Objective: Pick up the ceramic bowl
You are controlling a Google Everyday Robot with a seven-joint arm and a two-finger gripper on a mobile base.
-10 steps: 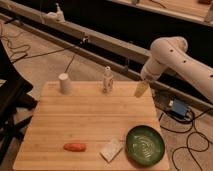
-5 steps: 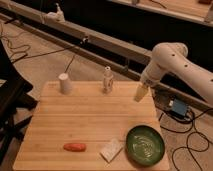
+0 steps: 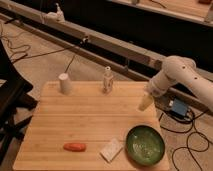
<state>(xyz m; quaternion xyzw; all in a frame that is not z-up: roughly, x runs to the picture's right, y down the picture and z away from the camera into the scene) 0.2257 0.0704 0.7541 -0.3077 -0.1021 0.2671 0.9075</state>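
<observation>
The ceramic bowl (image 3: 145, 145) is wide, shallow and glossy dark green with pale swirl marks inside. It sits at the near right corner of the wooden table (image 3: 85, 120). My gripper (image 3: 144, 103) hangs from the white arm (image 3: 172, 75) at the right, above the table's right edge. It is a little beyond the bowl and higher than it, not touching it.
A small white cup (image 3: 65, 83) stands at the far left of the table and a small pale bottle (image 3: 107, 80) at the far middle. An orange carrot-like piece (image 3: 74, 147) and a pale sponge (image 3: 111, 150) lie near the front edge. Cables (image 3: 192, 130) and a blue box (image 3: 178, 107) lie on the floor at the right.
The arm and gripper have moved slightly down and nearer, toward the bowl. The objects on the table have not moved.
</observation>
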